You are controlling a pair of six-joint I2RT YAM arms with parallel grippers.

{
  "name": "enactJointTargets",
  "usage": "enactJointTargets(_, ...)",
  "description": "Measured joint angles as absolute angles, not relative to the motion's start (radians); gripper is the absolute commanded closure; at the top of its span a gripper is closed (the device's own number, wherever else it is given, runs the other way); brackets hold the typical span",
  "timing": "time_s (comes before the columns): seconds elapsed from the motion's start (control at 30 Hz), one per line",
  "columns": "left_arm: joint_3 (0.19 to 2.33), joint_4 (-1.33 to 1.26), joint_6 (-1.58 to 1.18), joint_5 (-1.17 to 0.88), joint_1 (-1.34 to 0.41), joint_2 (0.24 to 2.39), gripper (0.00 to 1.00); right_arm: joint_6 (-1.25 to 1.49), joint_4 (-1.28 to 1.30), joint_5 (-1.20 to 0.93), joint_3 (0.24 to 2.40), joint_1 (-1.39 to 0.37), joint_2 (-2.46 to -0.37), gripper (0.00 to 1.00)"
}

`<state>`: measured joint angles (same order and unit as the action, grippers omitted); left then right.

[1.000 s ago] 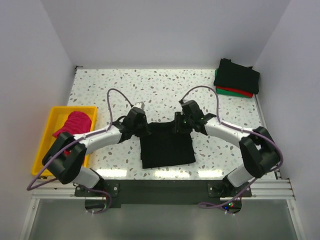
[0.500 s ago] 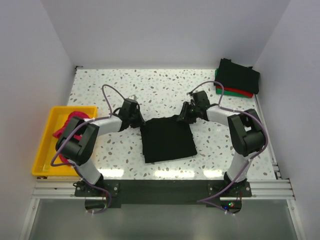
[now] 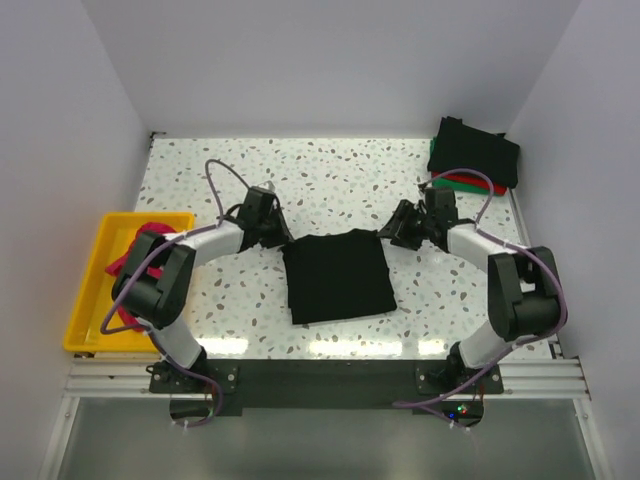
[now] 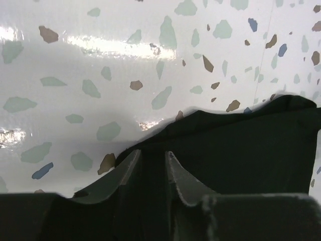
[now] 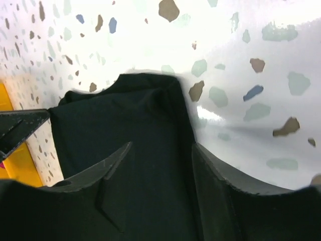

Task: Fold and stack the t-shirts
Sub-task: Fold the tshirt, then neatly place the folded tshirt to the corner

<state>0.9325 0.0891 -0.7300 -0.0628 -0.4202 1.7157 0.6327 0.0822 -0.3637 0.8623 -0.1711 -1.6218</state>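
Observation:
A black t-shirt (image 3: 335,275) lies folded in a rough square in the middle of the table. My left gripper (image 3: 273,233) is at its far left corner. In the left wrist view its jaws (image 4: 153,152) stand a narrow gap apart over the shirt's edge (image 4: 235,140). My right gripper (image 3: 392,232) is at the far right corner, open. In the right wrist view it (image 5: 162,145) hovers over the cloth (image 5: 115,115). A stack of folded shirts sits at the back right, black (image 3: 475,150) on top with red and green (image 3: 470,184) beneath. A magenta shirt (image 3: 140,248) lies crumpled in the tray.
The yellow tray (image 3: 85,300) sits at the table's left edge. White walls close the table in at the back and on both sides. The purple cables (image 3: 215,180) loop above both arms.
Both arms laid the shirt's folded edge down at the far side. The right gripper then opened and drew back to the right. The left gripper moved less.

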Motion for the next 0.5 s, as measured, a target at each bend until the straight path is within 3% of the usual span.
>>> enactJointTargets(0.23, 1.095, 0.185, -0.669, -0.078, -0.424, 1.715, 0.63, 0.590, 0.120, -0.322, 0.789, -0.178, -1.471, 0.32)
enactJointTargets(0.5, 1.113, 0.203, -0.675, -0.103, -0.606, 1.704, 0.66, 0.556, 0.127, -0.296, 0.741, -0.207, -1.501, 0.29)
